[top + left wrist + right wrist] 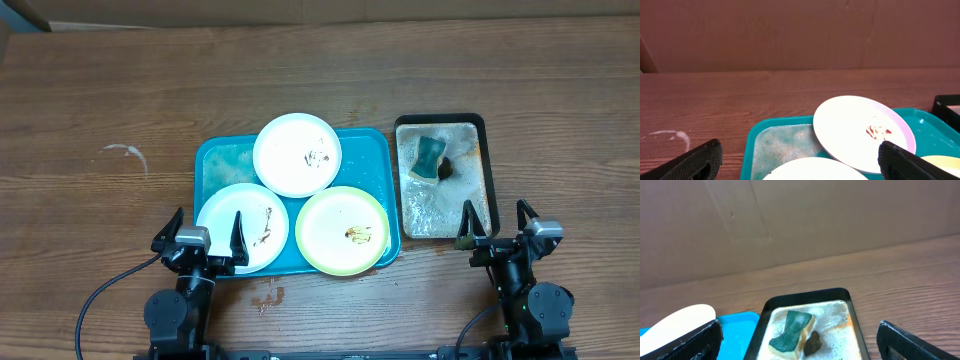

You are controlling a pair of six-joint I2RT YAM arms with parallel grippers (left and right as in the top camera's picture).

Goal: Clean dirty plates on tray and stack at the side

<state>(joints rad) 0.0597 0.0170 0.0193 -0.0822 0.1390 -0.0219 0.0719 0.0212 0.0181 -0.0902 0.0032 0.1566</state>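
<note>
The overhead view shows all three plates (297, 153) — left hand (208, 216), right hand (494, 208) both gape empty.

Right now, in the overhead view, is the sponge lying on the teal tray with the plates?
No, the sponge sits in the foamy black tray, beside the teal tray that holds the plates.

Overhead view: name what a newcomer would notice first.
The teal tray in the middle stands out, carrying three smeared plates: the back white plate, the front-left white plate and the yellow-green plate front right. Just right of it, a black tray holds foamy water and a green sponge.
</note>
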